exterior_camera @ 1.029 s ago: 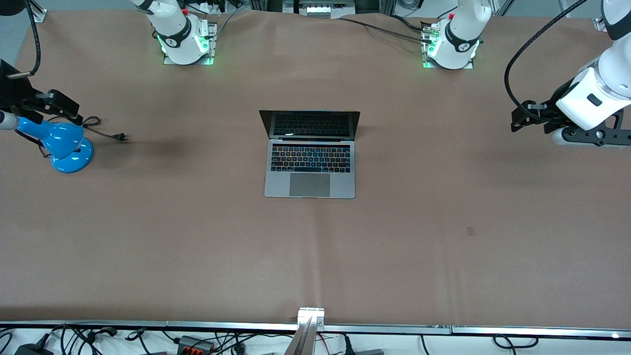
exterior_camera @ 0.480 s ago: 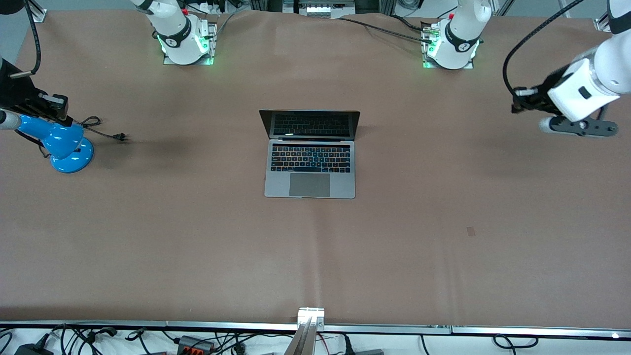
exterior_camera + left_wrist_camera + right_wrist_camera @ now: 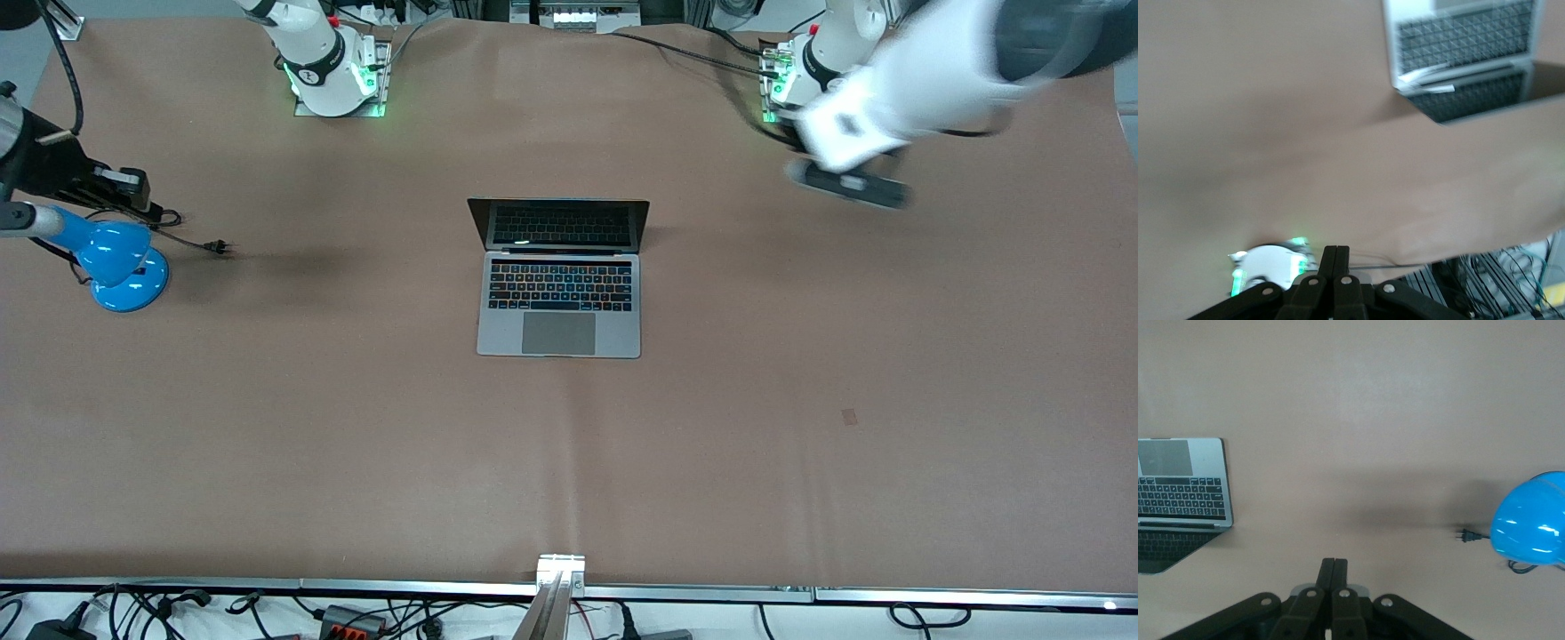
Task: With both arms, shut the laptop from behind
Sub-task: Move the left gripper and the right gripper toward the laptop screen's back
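The laptop (image 3: pixel 559 293) lies open in the middle of the table, its dark screen upright and facing the front camera. It also shows in the left wrist view as the laptop (image 3: pixel 1465 60) and in the right wrist view as the laptop (image 3: pixel 1181 497). My left gripper (image 3: pixel 781 133) is blurred in motion over the table beside the left arm's base, its fingers (image 3: pixel 1335 257) shut on nothing. My right gripper (image 3: pixel 151 206) hangs over the blue lamp at the right arm's end, its fingers (image 3: pixel 1334 570) shut and empty. Both are well away from the laptop.
A blue desk lamp (image 3: pixel 120 262) stands at the right arm's end of the table, its lamp head (image 3: pixel 1531 523) showing in the right wrist view, with its black plug (image 3: pixel 218 247) lying loose toward the laptop. The two arm bases (image 3: pixel 333 80) stand along the table's back edge.
Both grippers have gone from open to shut. The left arm has swung fast from its end of the table in toward its base. The right gripper shifted slightly above the lamp.
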